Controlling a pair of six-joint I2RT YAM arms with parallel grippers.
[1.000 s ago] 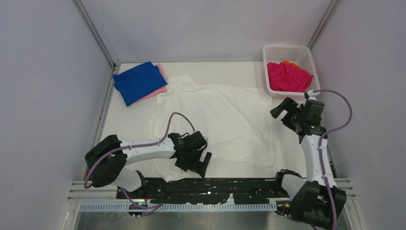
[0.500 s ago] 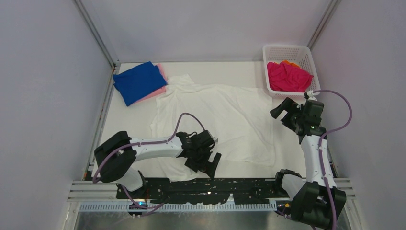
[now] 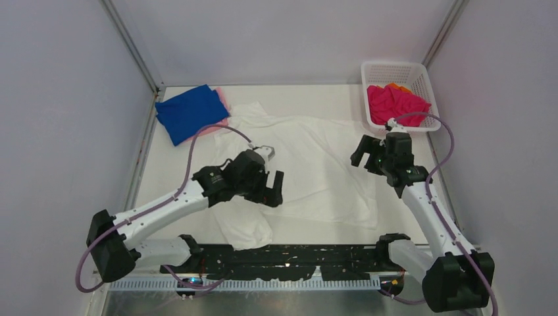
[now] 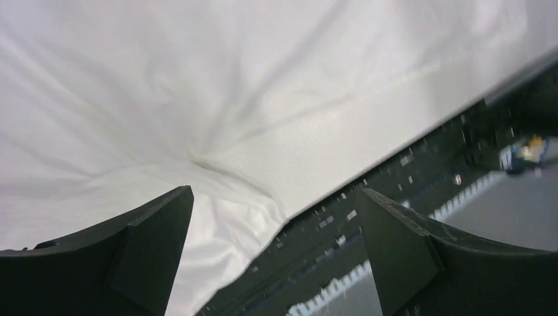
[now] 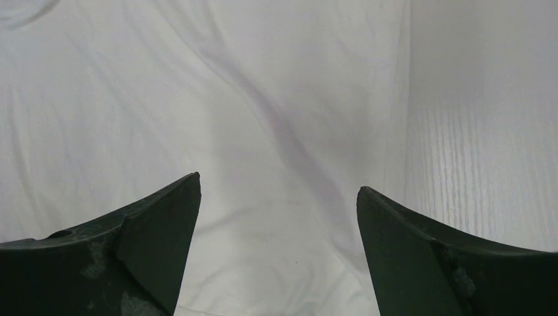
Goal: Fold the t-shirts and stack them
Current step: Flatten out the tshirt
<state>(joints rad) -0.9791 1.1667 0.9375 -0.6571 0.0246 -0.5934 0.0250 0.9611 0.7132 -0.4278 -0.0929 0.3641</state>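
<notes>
White table (image 3: 172, 172), boxed in by pale grey walls, carries a plain white cloth t-shirt (image 3: 316, 164) spread across its middle, with the near-left corner bunched close to the arm bases. At the far left a folded royal blue t-shirt (image 3: 189, 112) lies on a pale pink t-shirt (image 3: 224, 100). At the far right a crumpled magenta t-shirt (image 3: 395, 105) and a scrap of orange t-shirt (image 3: 397, 86) sit in a white plastic mesh basket (image 3: 391, 64).

The left gripper (image 3: 266, 189) hovers over the spread shirt's left part, jaws apart and empty. The right gripper (image 3: 366, 157) hangs over its right edge, likewise spread with nothing between.

The cloth looks light, limp and quick to wrinkle, so it will probably sag and drag when lifted. Pinching a hem corner or a shoulder seam, one per arm, seems the surest hold.
</notes>
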